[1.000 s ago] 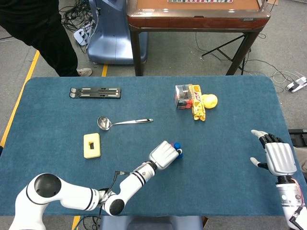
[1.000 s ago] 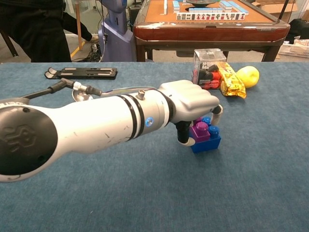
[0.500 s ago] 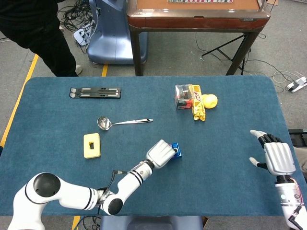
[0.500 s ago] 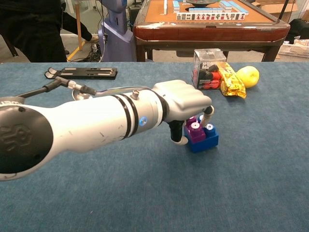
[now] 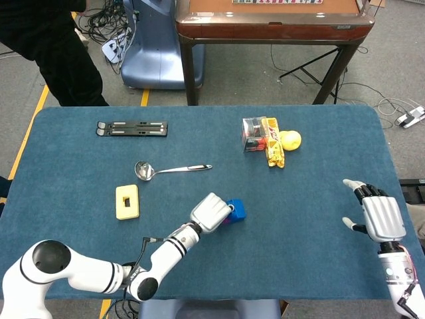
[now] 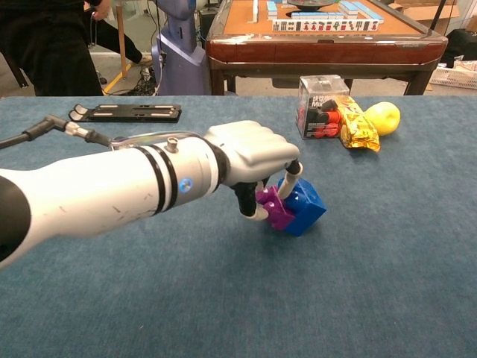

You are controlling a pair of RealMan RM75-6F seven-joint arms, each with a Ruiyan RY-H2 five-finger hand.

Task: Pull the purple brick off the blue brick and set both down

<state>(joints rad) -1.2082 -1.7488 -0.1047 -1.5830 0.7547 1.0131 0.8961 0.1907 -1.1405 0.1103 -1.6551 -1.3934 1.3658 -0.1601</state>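
1. Since a second ago, the left hand (image 6: 250, 156) is dragging the brick pair to the left and tipping it; the studs are now facing sideways.
2. Its fingers are curling around the purple brick (image 6: 274, 208), which is still joined to the blue brick (image 6: 302, 205) on the table (image 5: 312, 219).
3. Off to the right, the right hand (image 5: 377, 216) is hovering spread, holding nothing.
4. Both bricks are looking rigid, light and smooth, so gripping flat sides seems wisest.

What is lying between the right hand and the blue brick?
Only bare blue table: the head view shows nothing between the right hand and the blue brick.
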